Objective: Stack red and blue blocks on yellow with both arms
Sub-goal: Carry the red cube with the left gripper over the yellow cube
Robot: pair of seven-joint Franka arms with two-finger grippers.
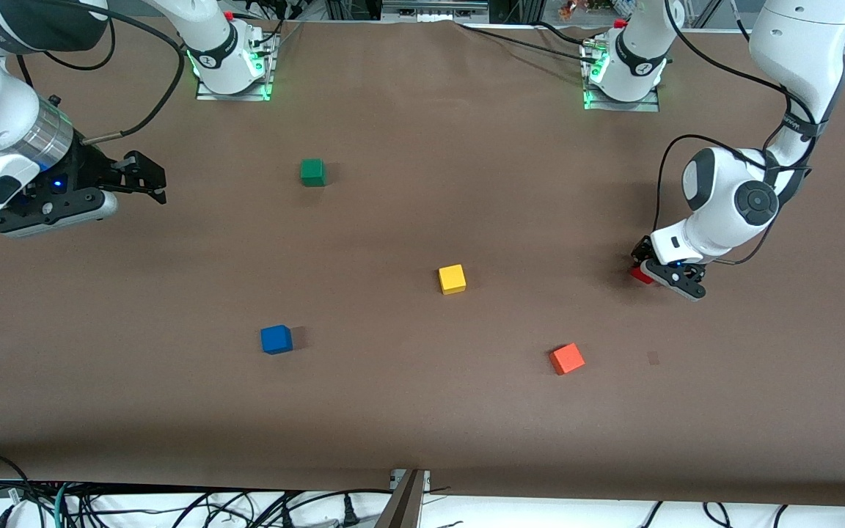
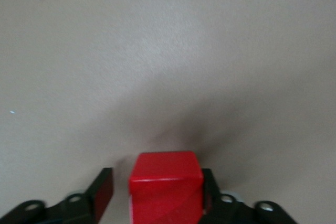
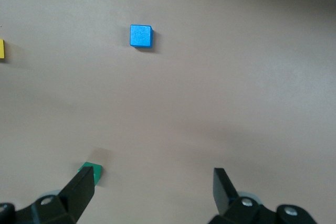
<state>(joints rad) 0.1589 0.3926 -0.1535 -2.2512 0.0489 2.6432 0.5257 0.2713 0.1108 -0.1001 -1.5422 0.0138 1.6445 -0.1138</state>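
The red cube [image 1: 639,276] rests on the table at the left arm's end. My left gripper [image 1: 645,268] is down at it with a finger on each side. In the left wrist view the red cube [image 2: 166,184] sits between the fingers of the left gripper [image 2: 156,176]; one finger is against it and the other stands a small gap off. The yellow cube [image 1: 452,279] is mid-table. The blue cube [image 1: 276,339] lies nearer the front camera, toward the right arm's end. My right gripper [image 1: 152,180] is open and empty in the air over the right arm's end; the right arm waits.
A green cube [image 1: 312,172] lies nearer the robots' bases. An orange cube [image 1: 567,358] lies nearer the camera than the red cube. The right wrist view shows the blue cube [image 3: 140,35], the green cube [image 3: 94,174] and an edge of the yellow cube [image 3: 1,49].
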